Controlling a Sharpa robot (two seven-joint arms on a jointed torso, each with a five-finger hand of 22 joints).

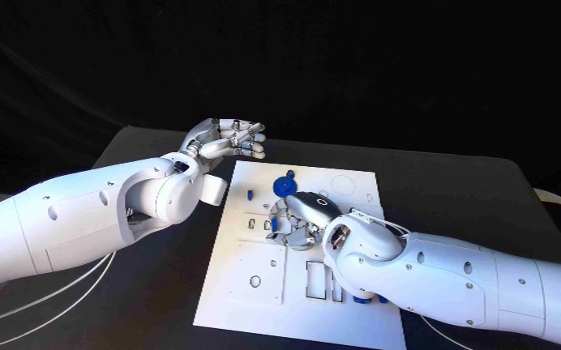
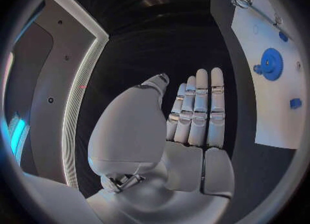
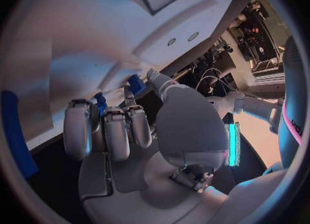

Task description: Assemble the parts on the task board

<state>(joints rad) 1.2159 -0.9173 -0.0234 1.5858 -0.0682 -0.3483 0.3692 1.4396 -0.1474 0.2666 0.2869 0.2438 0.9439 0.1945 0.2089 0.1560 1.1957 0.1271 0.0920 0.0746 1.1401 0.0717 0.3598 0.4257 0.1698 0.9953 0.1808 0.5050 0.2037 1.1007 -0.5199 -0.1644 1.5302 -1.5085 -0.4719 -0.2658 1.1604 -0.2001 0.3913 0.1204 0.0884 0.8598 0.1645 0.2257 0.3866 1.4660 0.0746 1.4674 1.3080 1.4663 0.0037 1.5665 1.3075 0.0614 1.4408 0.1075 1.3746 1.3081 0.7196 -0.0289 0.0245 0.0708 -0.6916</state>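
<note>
Task board (image 1: 351, 301) lies mid-table; right hand (image 1: 306, 219) pinches a blue part (image 3: 135, 84) on it, left hand (image 1: 228, 138) released past its far-left corner.

Head view looking steeply down from above on the task board (image 1: 263, 273) at lower centre, 2 wrist fisheyes sitting close behind each palm, left wrist view sharing the board (image 2: 271, 105) at its right edge, right wrist view pressed nearest to it (image 3: 97, 53).
</note>
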